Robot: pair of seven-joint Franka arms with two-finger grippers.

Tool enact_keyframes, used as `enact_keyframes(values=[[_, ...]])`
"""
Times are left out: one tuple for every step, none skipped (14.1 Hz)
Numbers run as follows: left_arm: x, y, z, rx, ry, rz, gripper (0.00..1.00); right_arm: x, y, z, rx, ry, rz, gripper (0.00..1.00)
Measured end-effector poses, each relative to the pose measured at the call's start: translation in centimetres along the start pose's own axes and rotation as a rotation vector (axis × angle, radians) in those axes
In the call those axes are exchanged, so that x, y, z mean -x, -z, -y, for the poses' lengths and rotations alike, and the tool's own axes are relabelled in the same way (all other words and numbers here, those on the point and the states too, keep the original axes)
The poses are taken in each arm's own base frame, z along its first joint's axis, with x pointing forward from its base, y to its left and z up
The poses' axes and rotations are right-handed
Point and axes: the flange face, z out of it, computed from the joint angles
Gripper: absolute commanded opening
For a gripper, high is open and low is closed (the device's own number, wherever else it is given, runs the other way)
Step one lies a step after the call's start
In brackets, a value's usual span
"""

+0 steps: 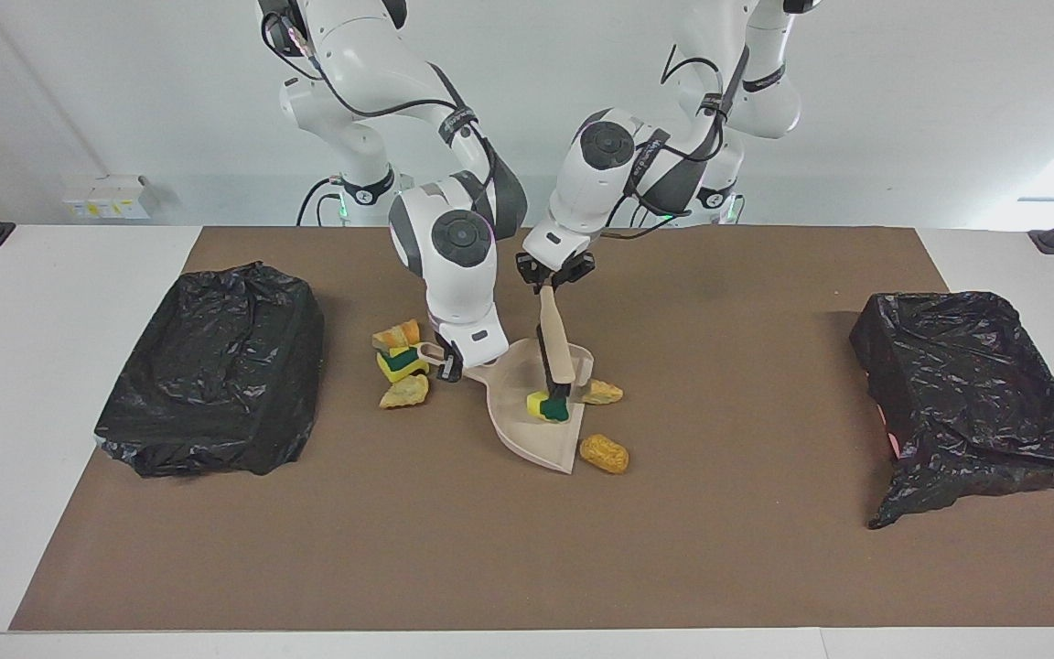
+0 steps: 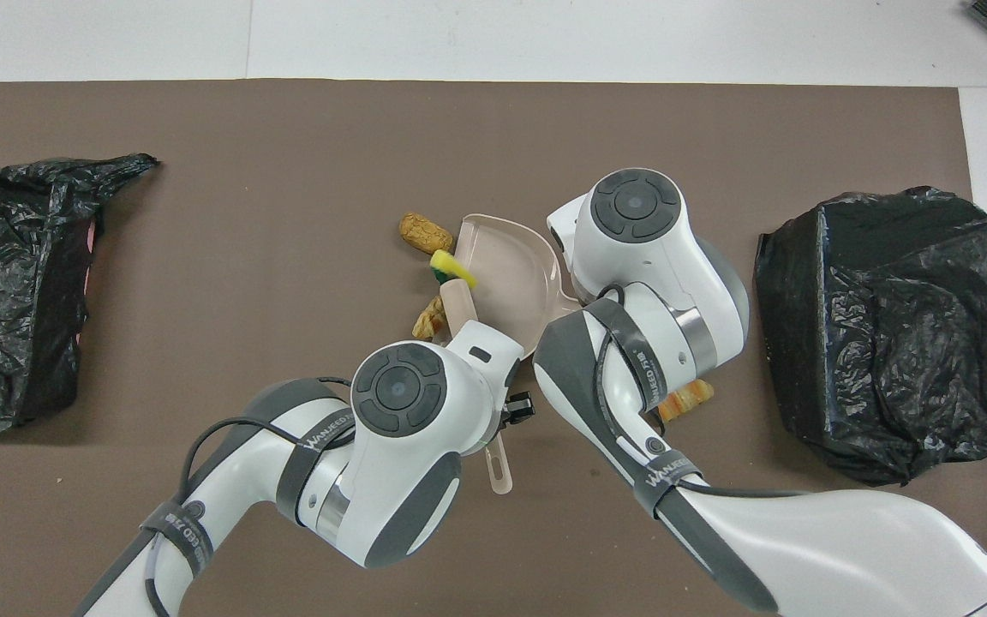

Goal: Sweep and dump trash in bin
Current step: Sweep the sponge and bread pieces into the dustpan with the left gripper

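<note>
light, squashy sponge (image 1: pixel 545 406) and bread lumps (image 1: pixel 604 453); nudged, not pinched. left gripper (image 1: pixel 553 277) clamped on brush (image 1: pixel 554 352), right gripper (image 1: pixel 450 364) on dustpan (image 1: pixel 532 430) handle.

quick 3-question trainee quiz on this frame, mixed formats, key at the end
1. True or false: the left gripper has its jaws shut on the brush.
2. Which holds the dustpan by its handle? A. the right gripper B. the left gripper C. nothing
3. How many black-bagged bins are in view?

Key: 1 true; 2 A; 3 two, one toward each arm's end of the table.
</note>
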Motion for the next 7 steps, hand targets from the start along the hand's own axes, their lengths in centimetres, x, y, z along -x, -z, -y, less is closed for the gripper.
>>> enact_keyframes(values=[[-1.1, 0.9, 1.0, -0.004, -0.009, 0.002, 0.0, 0.0, 0.0, 0.0, 0.0, -0.001, 0.0, 0.0], [-2.3, 1.7, 2.2, -0.008, -0.014, 0.001, 0.0, 0.0, 0.0, 0.0, 0.0, -0.003, 0.0, 0.0], [-3.4, 2.4, 3.3, -0.015, -0.017, -0.005, 0.0, 0.0, 0.0, 0.0, -0.001, -0.008, 0.0, 0.0], [-4.5, 3.0, 4.6, -0.021, -0.017, -0.013, 0.0, 0.0, 0.0, 0.1, -0.001, -0.012, 0.0, 0.0], [-5.6, 3.5, 5.9, -0.022, -0.022, -0.021, 0.0, -0.1, 0.0, 0.1, -0.001, -0.015, 0.0, 0.0], [-6.7, 3.8, 7.3, -0.02, -0.029, -0.025, 0.0, -0.3, 0.0, 0.3, 0.0, -0.023, 0.001, 0.0], [-7.6, 3.9, 8.5, -0.019, -0.039, -0.025, 0.0, -0.6, 0.0, 0.7, 0.0, -0.046, 0.002, 0.0]])
